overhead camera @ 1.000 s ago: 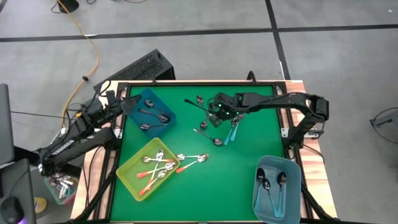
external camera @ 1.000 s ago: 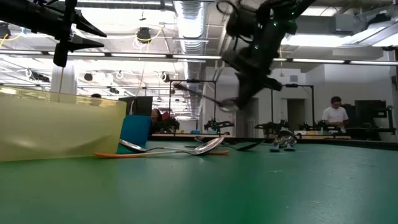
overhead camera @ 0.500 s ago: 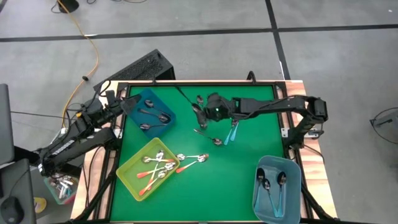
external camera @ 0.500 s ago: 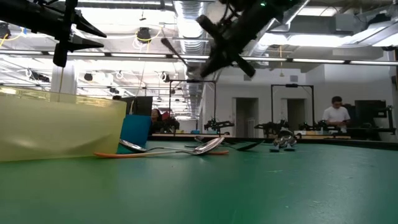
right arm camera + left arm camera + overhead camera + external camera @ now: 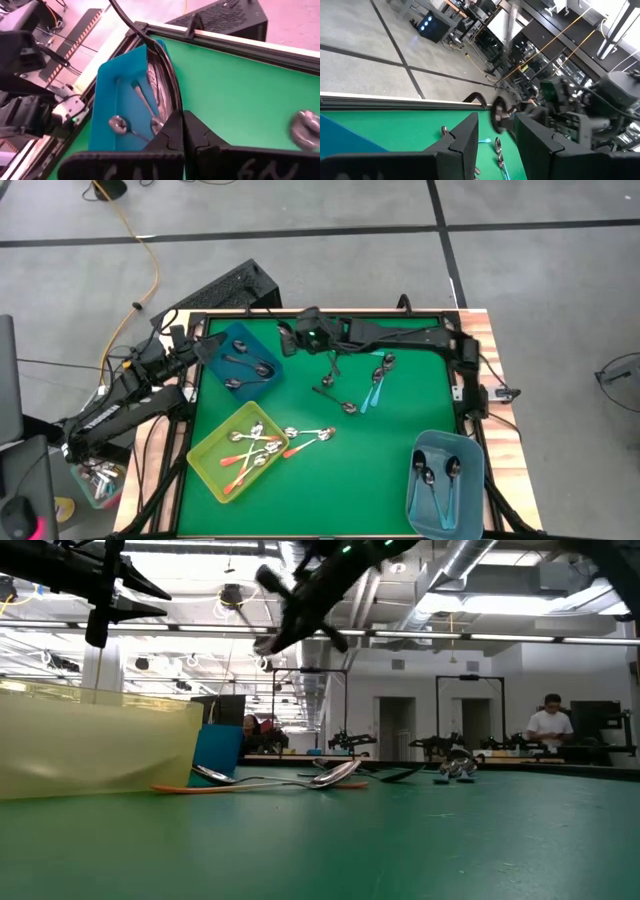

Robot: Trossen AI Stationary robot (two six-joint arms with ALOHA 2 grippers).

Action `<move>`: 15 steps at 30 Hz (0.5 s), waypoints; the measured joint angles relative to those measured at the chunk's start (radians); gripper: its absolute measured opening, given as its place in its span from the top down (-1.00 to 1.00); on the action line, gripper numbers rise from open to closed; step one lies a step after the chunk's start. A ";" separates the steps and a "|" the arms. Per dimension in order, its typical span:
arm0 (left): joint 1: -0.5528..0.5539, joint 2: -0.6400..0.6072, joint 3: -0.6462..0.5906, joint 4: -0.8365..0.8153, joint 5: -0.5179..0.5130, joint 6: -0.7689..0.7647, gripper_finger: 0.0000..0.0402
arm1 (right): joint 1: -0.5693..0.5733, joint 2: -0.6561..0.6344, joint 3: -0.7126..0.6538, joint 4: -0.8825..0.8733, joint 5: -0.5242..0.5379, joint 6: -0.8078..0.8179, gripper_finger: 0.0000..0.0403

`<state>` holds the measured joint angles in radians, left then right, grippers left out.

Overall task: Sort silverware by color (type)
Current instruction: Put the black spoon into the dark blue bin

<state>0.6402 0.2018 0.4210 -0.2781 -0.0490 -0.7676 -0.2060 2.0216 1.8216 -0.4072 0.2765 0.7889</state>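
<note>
Right gripper (image 5: 300, 337) clenched on 1 dark grey metal spoon (image 5: 165, 75), carried in the air just beside the dark blue plastic bin (image 5: 240, 360), not yet over it. 3 dark spoons already lie in that bin. Left gripper (image 5: 495, 145) hangs at the bin's far corner, jaws parted, nothing in them. Risk: spoon is pinched near 1 end and hangs loose, so an early release could drop it on the green mat (image 5: 400, 430) short of the bin.

The green worktop (image 5: 390, 460) carries a dark blue bin (image 5: 240, 360) at ten o'clock, a yellow bin (image 5: 237, 450) at seven, a light blue bin (image 5: 446, 480) at five, with loose spoons (image 5: 350, 385) near centre.
</note>
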 joint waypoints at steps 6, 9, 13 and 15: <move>0.000 0.000 0.000 0.000 0.015 0.000 0.45 | 0.000 0.179 0.201 -0.010 -0.050 -0.003 0.99; 0.000 0.000 0.000 0.000 0.018 0.000 0.45 | 0.000 0.263 0.310 -0.015 -0.080 -0.004 0.99; 0.000 0.000 0.000 0.000 0.018 0.000 0.45 | -0.003 0.368 0.456 -0.052 -0.115 -0.003 0.99; 0.000 0.000 0.000 0.000 0.018 0.000 0.45 | -0.006 0.411 0.521 -0.075 -0.126 -0.003 0.99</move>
<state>0.6399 0.2016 0.4210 -0.2779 -0.0311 -0.7677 -0.2119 2.4322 2.3426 -0.4821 0.1502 0.7860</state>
